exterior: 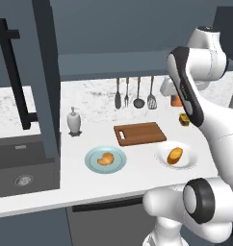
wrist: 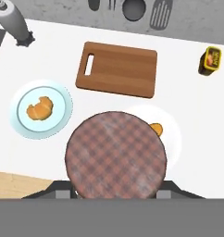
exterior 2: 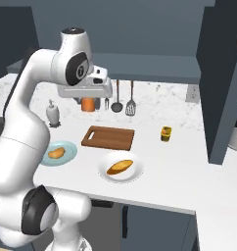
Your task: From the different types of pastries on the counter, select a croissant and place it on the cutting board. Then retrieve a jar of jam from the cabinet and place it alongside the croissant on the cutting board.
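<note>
My gripper [exterior 2: 88, 99] hangs high over the counter [exterior 2: 164, 162], shut on the jar of jam [exterior 2: 87, 105], an orange-brown jar. In the hand view its checked lid [wrist: 116, 155] sits between my fingers, above the white dish. The croissant [exterior: 106, 159] [wrist: 39, 109] lies on the light-blue plate [exterior: 92, 166], left of the dish. The wooden cutting board [exterior: 139, 133] [exterior 2: 108, 138] [wrist: 117, 69] lies bare behind both. The longer roll [exterior: 174, 155] [exterior 2: 120, 167] rests on the white dish [exterior 2: 135, 172]. The cabinet door [exterior: 46, 77] stands open at the left.
A white soap pump bottle [exterior: 74, 121] [wrist: 14, 23] stands left of the board. A small yellow-and-black pot [exterior 2: 165, 133] [wrist: 210, 60] sits to its right. Utensils [exterior: 135, 93] hang on the back wall. A dark sink [exterior: 22, 168] lies at the far left.
</note>
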